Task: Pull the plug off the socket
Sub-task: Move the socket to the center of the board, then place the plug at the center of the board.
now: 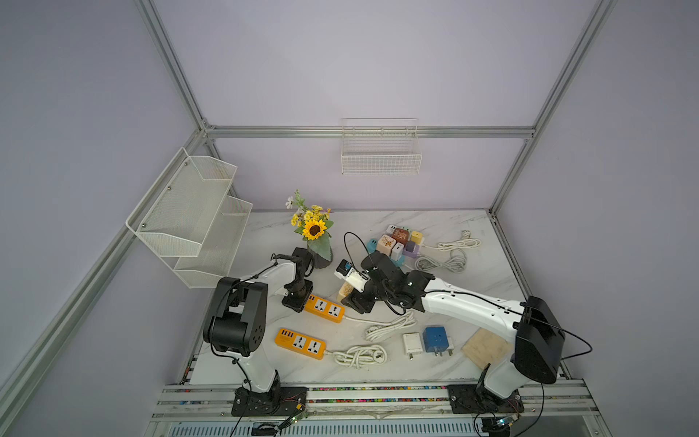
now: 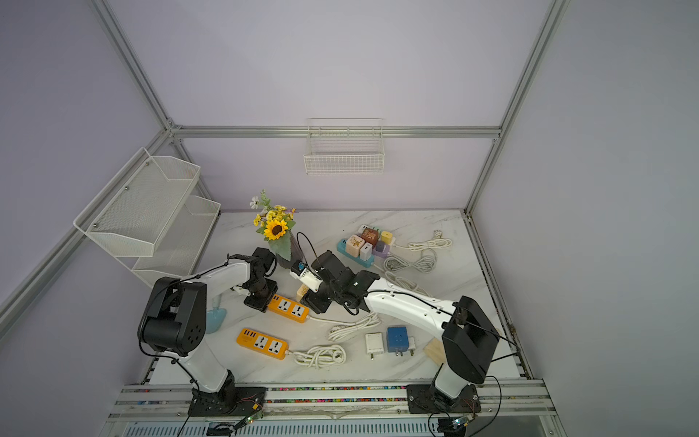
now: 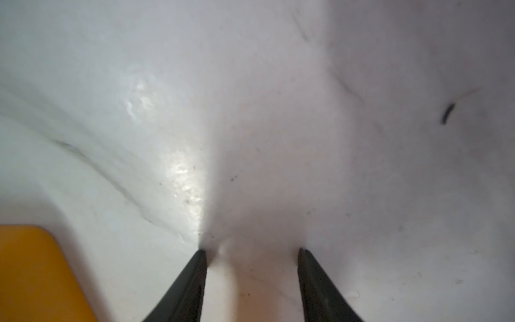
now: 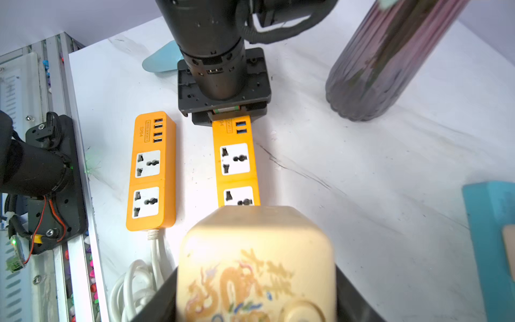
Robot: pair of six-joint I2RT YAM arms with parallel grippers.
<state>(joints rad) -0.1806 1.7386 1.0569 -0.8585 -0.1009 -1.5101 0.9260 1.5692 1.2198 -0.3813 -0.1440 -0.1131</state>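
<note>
Holding the cream plug (image 1: pixel 345 291) clamped between its jaws, our right gripper (image 4: pixel 257 271) has it just above the right end of the farther orange strip (image 1: pixel 325 308). Both of that strip's sockets show empty in both top views, so we judge the pull itself done. Our left gripper (image 3: pixel 252 251) stands at that strip's left end, its fingers closed on the strip, holding it. Whether it presses the strip down we cannot tell. Trouble from here would come from clearance and grip. The dark vase (image 1: pixel 320 257) stands near on the far side, so a careless swing could topple it. The plug's smooth, rounded shell could slip if we jolt it.
</note>
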